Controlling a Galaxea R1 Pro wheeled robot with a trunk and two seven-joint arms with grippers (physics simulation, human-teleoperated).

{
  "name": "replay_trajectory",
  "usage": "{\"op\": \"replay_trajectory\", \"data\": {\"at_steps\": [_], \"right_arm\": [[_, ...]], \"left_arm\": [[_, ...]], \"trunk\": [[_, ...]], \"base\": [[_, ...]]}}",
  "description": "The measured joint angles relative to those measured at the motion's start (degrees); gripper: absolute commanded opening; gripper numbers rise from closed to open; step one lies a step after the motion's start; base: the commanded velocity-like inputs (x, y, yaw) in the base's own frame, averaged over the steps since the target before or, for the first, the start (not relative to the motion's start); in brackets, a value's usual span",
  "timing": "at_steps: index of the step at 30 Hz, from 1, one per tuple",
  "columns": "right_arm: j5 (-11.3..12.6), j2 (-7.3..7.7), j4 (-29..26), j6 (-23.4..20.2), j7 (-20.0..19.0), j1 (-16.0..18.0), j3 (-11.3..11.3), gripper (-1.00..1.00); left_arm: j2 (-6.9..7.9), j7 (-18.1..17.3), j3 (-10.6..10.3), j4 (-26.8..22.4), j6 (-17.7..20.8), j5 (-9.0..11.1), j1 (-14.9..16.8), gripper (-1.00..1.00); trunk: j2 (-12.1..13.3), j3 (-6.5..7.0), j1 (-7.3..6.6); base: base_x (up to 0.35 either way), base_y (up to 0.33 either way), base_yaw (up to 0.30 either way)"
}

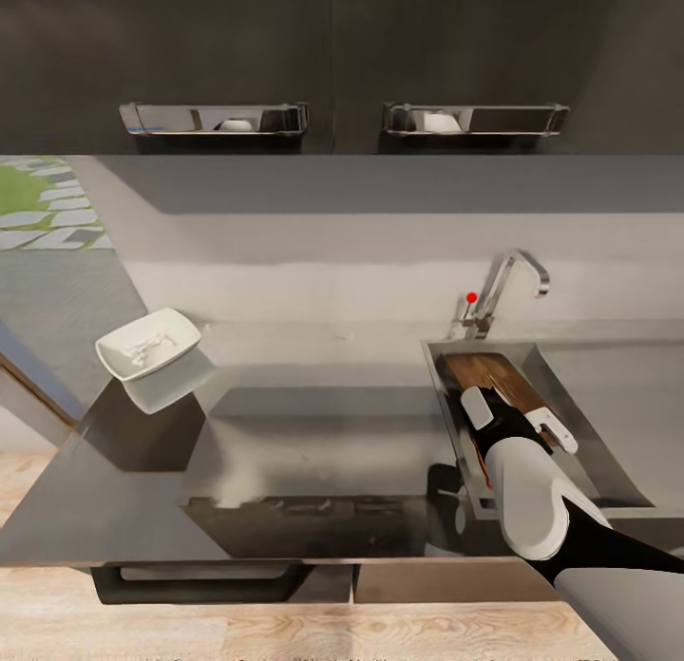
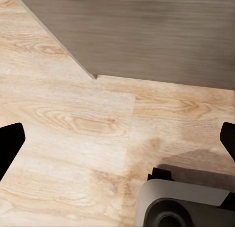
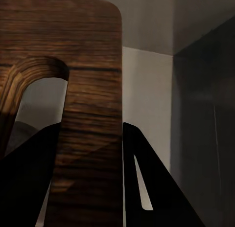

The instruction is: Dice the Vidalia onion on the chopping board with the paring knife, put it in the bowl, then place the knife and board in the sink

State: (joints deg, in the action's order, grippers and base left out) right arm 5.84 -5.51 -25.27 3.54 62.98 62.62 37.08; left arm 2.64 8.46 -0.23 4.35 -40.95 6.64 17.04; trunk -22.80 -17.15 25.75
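The brown chopping board [image 1: 491,370] lies tilted inside the grey sink [image 1: 608,424], against its left wall. My right gripper [image 1: 518,420] reaches into the basin and is shut on the board's handle strip [image 3: 93,90], with a dark finger on each side of it. A thin red sliver [image 1: 480,460] beside the wrist looks like the paring knife's handle; the blade is hidden. The white bowl [image 1: 114,353] stands at the countertop's far left, with pale diced onion [image 1: 149,343] in it. My left gripper [image 2: 117,139] hangs open over wooden floor.
The chrome tap [image 1: 503,281] with its red knob [image 1: 471,297] rises behind the sink. The grey countertop [image 1: 313,433] runs between bowl and sink. Two metal handles are on the dark cabinet doors above. The robot's base [image 2: 181,207] sits below the left gripper.
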Motion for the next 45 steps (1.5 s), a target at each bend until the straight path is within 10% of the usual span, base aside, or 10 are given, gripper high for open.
{"op": "replay_trajectory", "data": {"at_steps": [15,16,39,45], "right_arm": [[0.07,0.03,-0.14,-0.05,0.37,0.00,0.02,-1.00],[0.07,0.02,-0.14,-0.05,0.36,0.00,0.02,1.00],[0.06,-0.45,-6.57,-1.73,0.96,0.00,-0.83,1.00],[0.32,-1.18,-17.31,-9.55,3.34,0.00,-9.15,1.00]], "left_arm": [[0.00,0.00,0.01,0.00,0.00,0.00,0.00,1.00],[0.00,0.00,0.00,0.00,0.00,0.00,0.00,1.00],[0.00,0.00,-0.03,0.00,0.00,-0.01,0.00,1.00],[-0.04,0.00,-0.05,0.00,0.00,-0.01,0.00,1.00]], "trunk": [[-0.01,-0.37,0.00],[-0.01,-0.37,0.00],[-0.01,-0.37,-0.01],[-0.01,-0.36,-0.01]], "base": [[0.000,0.000,0.000],[0.000,0.000,0.000],[0.000,0.000,0.000],[0.000,0.000,0.000]]}}
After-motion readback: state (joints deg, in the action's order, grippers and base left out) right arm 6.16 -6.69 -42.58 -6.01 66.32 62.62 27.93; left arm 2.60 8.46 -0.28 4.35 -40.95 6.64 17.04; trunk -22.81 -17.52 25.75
